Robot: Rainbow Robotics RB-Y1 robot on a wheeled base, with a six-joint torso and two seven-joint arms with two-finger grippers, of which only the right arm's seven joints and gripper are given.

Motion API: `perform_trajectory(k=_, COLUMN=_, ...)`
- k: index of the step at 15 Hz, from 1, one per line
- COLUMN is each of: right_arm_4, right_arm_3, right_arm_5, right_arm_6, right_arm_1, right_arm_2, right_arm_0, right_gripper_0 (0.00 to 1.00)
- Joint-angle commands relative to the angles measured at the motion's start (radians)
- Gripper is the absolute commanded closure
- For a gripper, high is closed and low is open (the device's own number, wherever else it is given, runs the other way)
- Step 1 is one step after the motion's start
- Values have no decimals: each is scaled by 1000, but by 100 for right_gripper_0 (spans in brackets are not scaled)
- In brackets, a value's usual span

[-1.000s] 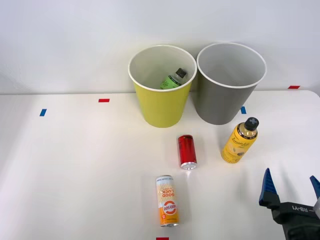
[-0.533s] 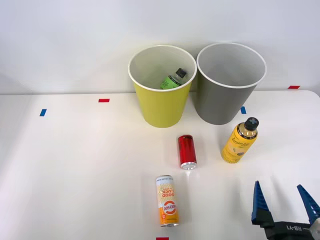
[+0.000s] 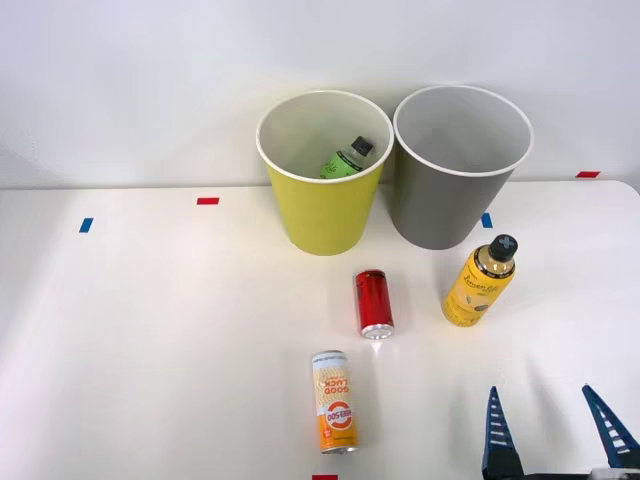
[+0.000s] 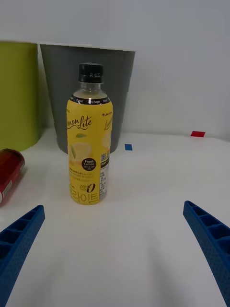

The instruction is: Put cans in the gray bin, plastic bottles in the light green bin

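One green bottle lies in the lime bin; gray bin looks empty. On the desk: yellow bottle upright, red can and orange can lying flat. Right pincer spread apart, empty, facing the yellow bottle.

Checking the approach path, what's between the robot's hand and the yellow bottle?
Bare table, per the wrist view; the open hand faces the upright yellow bottle.

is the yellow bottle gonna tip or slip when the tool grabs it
The yellow bottle stands upright, tall on a narrow base, so a high nudge would probably tip it. Its glossy label may be slippery. The right tool is open, facing it.
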Motion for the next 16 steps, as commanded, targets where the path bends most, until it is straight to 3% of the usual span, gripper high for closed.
perform_trajectory(k=1, right_arm_4=-71, right_arm_3=78, right_arm_5=-94, right_arm_6=103, right_arm_1=1, right_arm_2=19, right_arm_0=0, right_gripper_0=0)
perform_trajectory(k=6, right_arm_4=-111, right_arm_3=164, right_arm_5=-217, right_arm_6=152, right_arm_1=1, right_arm_2=42, right_arm_0=4, right_gripper_0=0)
perform_trajectory(k=10, right_arm_4=-201, right_arm_3=164, right_arm_5=-215, right_arm_6=324, right_arm_1=-5, right_arm_2=78, right_arm_0=21, right_gripper_0=0)
perform_trajectory(k=16, right_arm_4=-227, right_arm_3=164, right_arm_5=-215, right_arm_6=317, right_arm_1=-16, right_arm_2=100, right_arm_0=50, right_gripper_0=0)
